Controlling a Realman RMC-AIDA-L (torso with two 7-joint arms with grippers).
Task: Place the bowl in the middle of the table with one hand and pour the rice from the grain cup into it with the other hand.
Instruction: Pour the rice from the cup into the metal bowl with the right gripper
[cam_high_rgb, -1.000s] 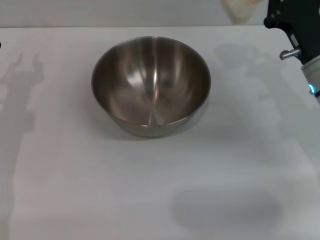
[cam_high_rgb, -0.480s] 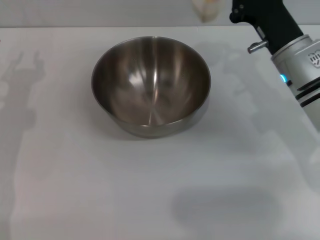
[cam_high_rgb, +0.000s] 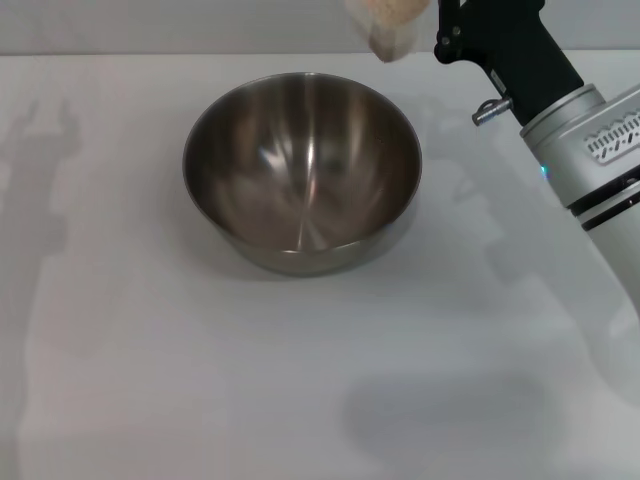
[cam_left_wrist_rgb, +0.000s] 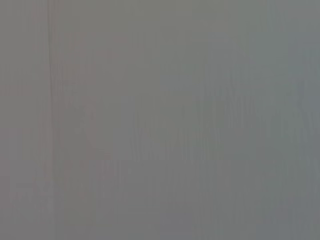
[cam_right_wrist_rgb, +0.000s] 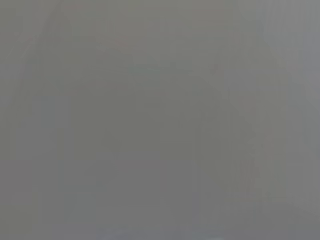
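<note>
The right gripper (cam_high_rgb: 432, 25) has swung in to one o'clock of the empty bowl (cam_high_rgb: 301, 170) mid-desk (cam_high_rgb: 200, 380), apparently gripping the rice-filled grain cup (cam_high_rgb: 388, 25), so pouring looks imminent.

grey wall strip (cam_high_rgb: 200, 25) behind far tabletop edge; nothing else beyond task items discernible.

The head view looks forward and down from above onto the broad white tabletop (cam_high_rgb: 300, 400), near enough that the large round stainless-steel bowl (cam_high_rgb: 302, 170) fills much of its upper half. The 2 wrist views show only flat grey, so their facing and any shared ground cannot be told.
</note>
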